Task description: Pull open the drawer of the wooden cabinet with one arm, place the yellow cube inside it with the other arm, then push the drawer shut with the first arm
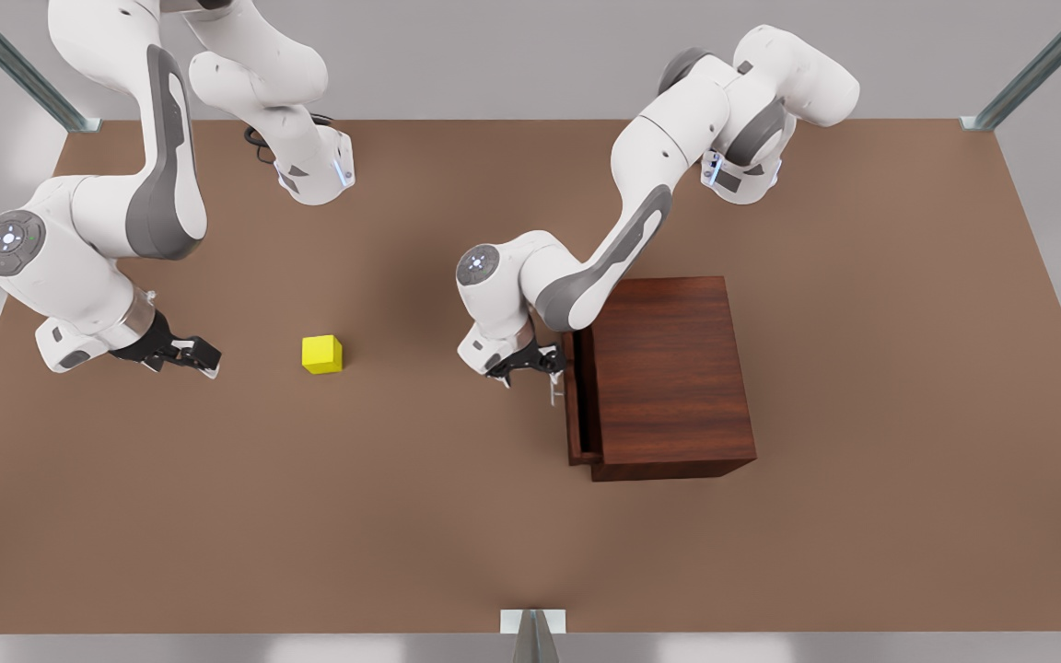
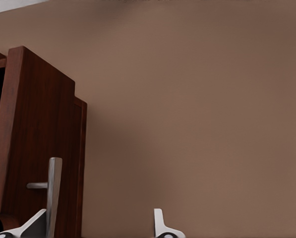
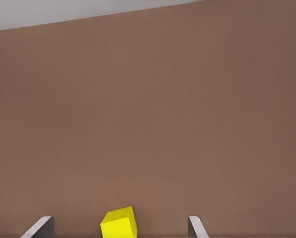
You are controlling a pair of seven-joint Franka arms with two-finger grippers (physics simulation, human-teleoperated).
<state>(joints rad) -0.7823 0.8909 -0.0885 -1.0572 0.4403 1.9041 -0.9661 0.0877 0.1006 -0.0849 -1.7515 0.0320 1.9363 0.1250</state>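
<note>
The wooden cabinet [image 1: 669,368] stands right of the table's middle in the front view. Its drawer [image 1: 575,405] faces the front view's left and sits out by a narrow gap. The silver handle [image 1: 553,391] sticks out from the drawer's front. My left gripper [image 1: 540,364] is open at the handle. In the left wrist view the handle [image 2: 53,188] stands just inside one fingertip [image 2: 38,223]. The yellow cube [image 1: 321,354] rests on the table left of centre. My right gripper [image 1: 199,354] is open, low and a short way to the cube's left. The cube [image 3: 119,223] lies ahead between its fingers [image 3: 193,225].
The brown table [image 1: 457,534] stretches wide in front of the cabinet and the cube. Both arm bases [image 1: 314,170] stand at the far edge. Metal frame posts [image 1: 532,635] mark the near edge and the far corners.
</note>
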